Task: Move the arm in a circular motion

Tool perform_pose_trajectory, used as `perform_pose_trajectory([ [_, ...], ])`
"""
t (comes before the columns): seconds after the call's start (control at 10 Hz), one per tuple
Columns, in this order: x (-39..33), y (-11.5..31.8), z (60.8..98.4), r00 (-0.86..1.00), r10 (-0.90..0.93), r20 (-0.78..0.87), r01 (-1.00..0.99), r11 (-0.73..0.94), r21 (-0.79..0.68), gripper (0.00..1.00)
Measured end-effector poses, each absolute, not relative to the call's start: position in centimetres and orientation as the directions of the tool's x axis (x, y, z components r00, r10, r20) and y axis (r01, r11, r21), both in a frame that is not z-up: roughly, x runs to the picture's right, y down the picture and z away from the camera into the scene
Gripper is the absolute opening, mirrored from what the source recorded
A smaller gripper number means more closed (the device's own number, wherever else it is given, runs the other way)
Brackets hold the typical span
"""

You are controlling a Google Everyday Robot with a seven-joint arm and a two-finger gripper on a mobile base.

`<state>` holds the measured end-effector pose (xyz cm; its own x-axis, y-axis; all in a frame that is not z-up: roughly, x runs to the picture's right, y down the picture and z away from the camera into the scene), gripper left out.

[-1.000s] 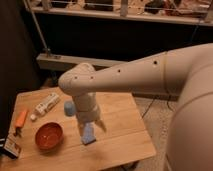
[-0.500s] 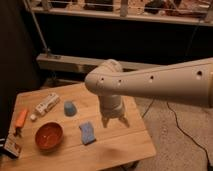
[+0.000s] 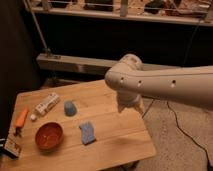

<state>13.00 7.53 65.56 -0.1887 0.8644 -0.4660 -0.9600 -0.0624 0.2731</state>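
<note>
The thick cream-white arm (image 3: 165, 85) reaches in from the right, with small dark holes along its side and a rounded joint at its left end. Below that joint hangs the gripper (image 3: 131, 106), above the right edge of the wooden table (image 3: 115, 135). It holds nothing that I can see. On the table lie a blue sponge (image 3: 87, 132), a small blue cup (image 3: 70, 108), an orange-red bowl (image 3: 49, 136), a white bottle lying flat (image 3: 46, 104) and an orange tool (image 3: 21, 120).
A small dark-and-white packet (image 3: 11, 148) lies at the table's front left corner. A metal rail and shelf (image 3: 75, 62) run behind the table. Speckled floor (image 3: 175, 145) with a dark cable lies to the right.
The arm has swung to the right and up, from over the table's middle near the sponge to above the table's right edge. The objects on the table have not moved.
</note>
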Motion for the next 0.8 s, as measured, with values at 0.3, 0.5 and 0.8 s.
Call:
perform_pose_trajectory([
  [0.3,16.2,4.5,67.9,-0.245,0.894,-0.375,-0.955,-0.157,0.251,0.65],
  [0.5,16.8,2.2,70.0,-0.267,0.904,-0.333,-0.958,-0.213,0.191,0.65],
  [0.8,16.7,1.5,70.8,-0.274,0.906,-0.324,-0.959,-0.229,0.169,0.65],
])
